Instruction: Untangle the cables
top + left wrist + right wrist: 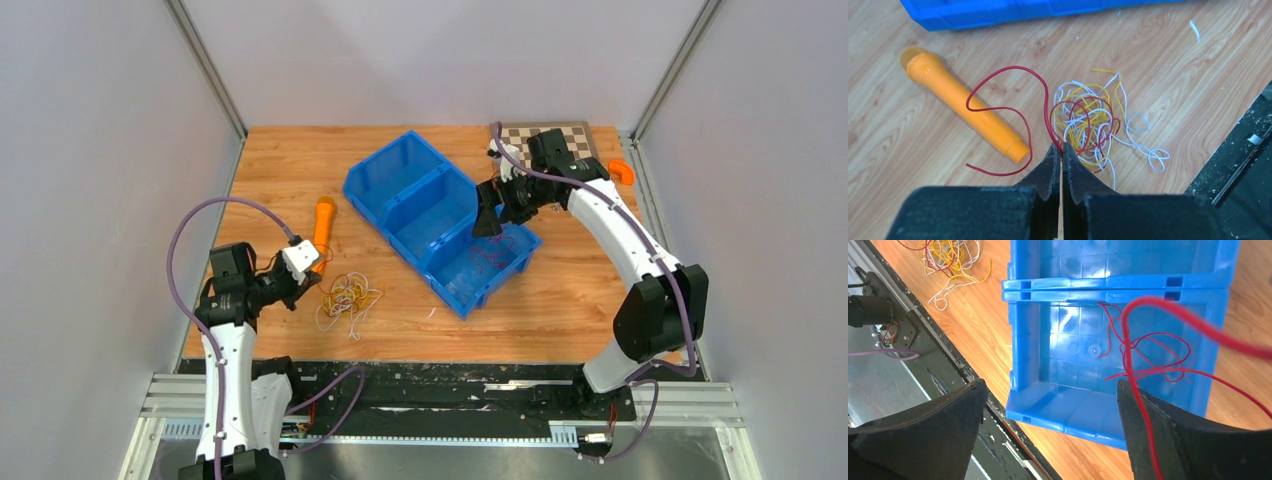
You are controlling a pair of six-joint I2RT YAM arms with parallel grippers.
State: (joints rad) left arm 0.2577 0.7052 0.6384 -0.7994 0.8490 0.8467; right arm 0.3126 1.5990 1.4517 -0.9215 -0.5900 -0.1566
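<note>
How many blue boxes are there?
3, side by side in a diagonal row on the table: the far box, the middle box, and the near box, which has red wires inside, under the right hand. None look hidden.

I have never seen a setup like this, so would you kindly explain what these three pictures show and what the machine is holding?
These are two robot arms at a wooden table, each ending in a two-finger pincer. The overhead view looks down on both; the other two come from cameras on each wrist. On the table lie a tangle of thin cables, an orange microphone-shaped toy and blue bins. The left pincer is shut on a red wire at the tangle's edge. The right pincer is open above the nearest bin, where loose red wires lie; one strand hangs by its finger.
</note>
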